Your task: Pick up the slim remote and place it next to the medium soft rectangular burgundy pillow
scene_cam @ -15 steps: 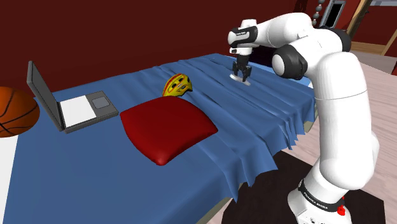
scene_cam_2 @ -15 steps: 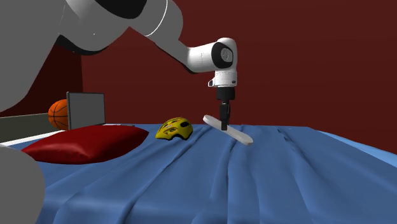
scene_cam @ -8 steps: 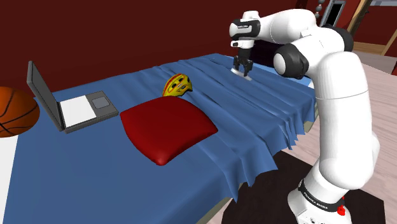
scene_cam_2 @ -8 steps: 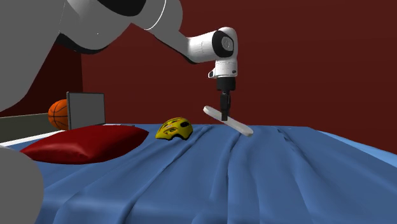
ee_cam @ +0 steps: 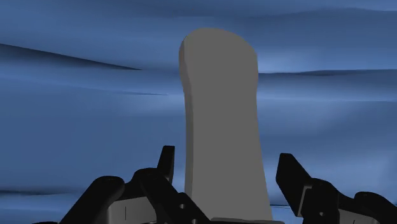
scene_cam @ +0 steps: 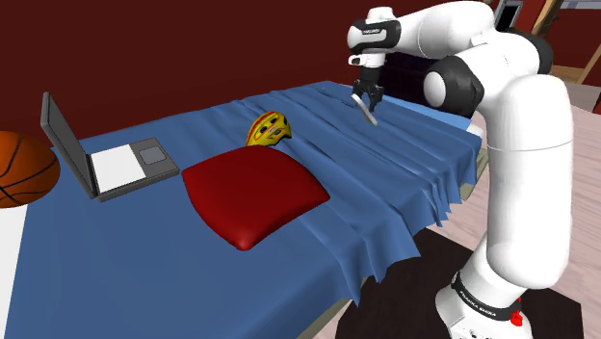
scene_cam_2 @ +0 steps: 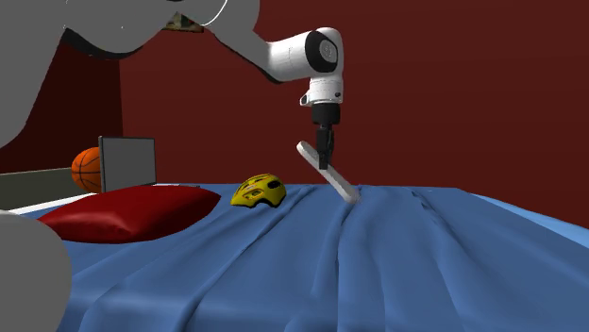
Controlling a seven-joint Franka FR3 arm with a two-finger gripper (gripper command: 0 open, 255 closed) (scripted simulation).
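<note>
**Slim pale-grey flat remote (scene_cam_2: pixel 329 174) held clear of the bed, in the black two-finger gripper (scene_cam_2: pixel 326 160).**

I had the gripper's fingers closed on the remote near its middle, above the rumpled blue bedsheet (scene_cam: pixel 390 178) just right of the shoulder view's centre. Its long axis hung tilted, one end dipping toward the sheet. The soft rectangular burgundy pillow (scene_cam: pixel 252 195) lay well apart, to that view's left and nearer, so I judged the carry had to run that way.

A dark red wall (scene_cam: pixel 173 48) stands behind a bed (scene_cam: pixel 125 260) covered by a wrinkled blue sheet (scene_cam: pixel 405 164); pale plank floor (scene_cam: pixel 586 193) and a dark mat (scene_cam: pixel 414 289) lie beside its hanging edge
</note>
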